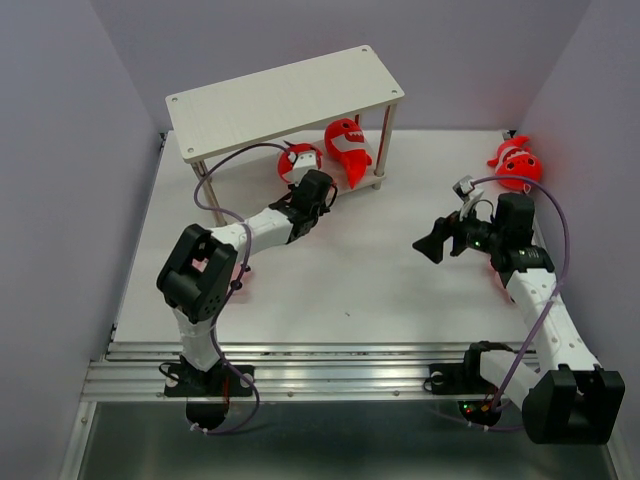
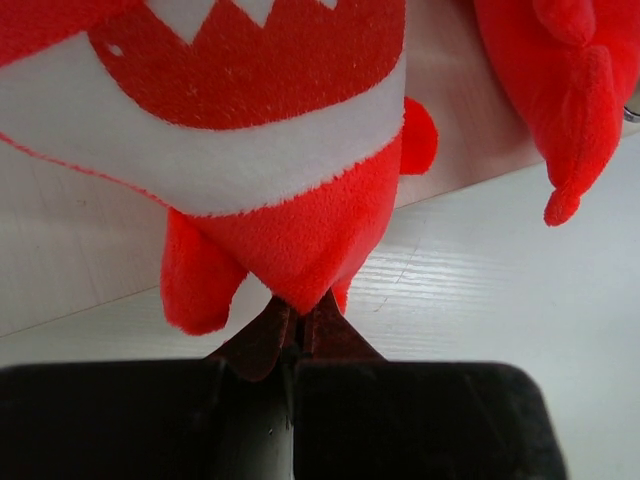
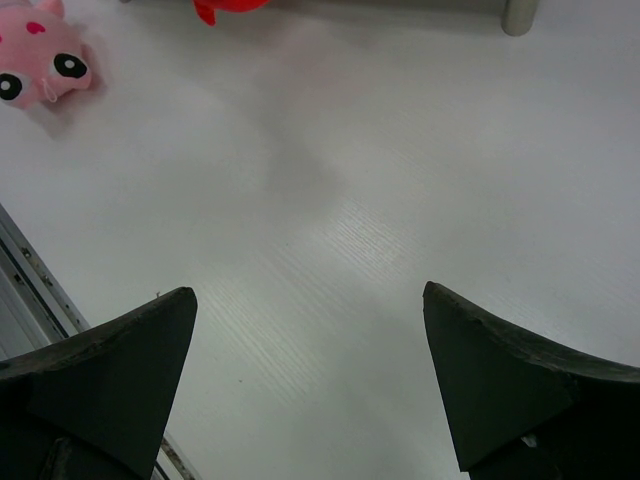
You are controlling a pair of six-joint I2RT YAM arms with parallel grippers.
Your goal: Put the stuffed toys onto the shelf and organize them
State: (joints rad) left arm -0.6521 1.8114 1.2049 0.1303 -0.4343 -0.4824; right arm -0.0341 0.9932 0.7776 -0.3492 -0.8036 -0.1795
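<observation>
The white shelf (image 1: 285, 98) stands at the back. Two red sharks lie under its top board: one (image 1: 348, 148) to the right, one (image 1: 298, 160) to the left. My left gripper (image 1: 313, 185) is shut on the left shark; in the left wrist view its jaws (image 2: 298, 312) pinch the bottom tip of the shark (image 2: 290, 150), and the other shark (image 2: 565, 80) lies to the right. A third red shark (image 1: 517, 165) lies at the far right. My right gripper (image 1: 432, 243) is open and empty over bare table (image 3: 310, 330). A pink toy (image 3: 40, 65) lies far off.
The low beige board of the shelf (image 2: 60, 250) runs under the held shark. A shelf leg (image 3: 520, 14) stands at the top right of the right wrist view. A metal rail (image 1: 330, 372) runs along the near table edge. Grey walls close both sides.
</observation>
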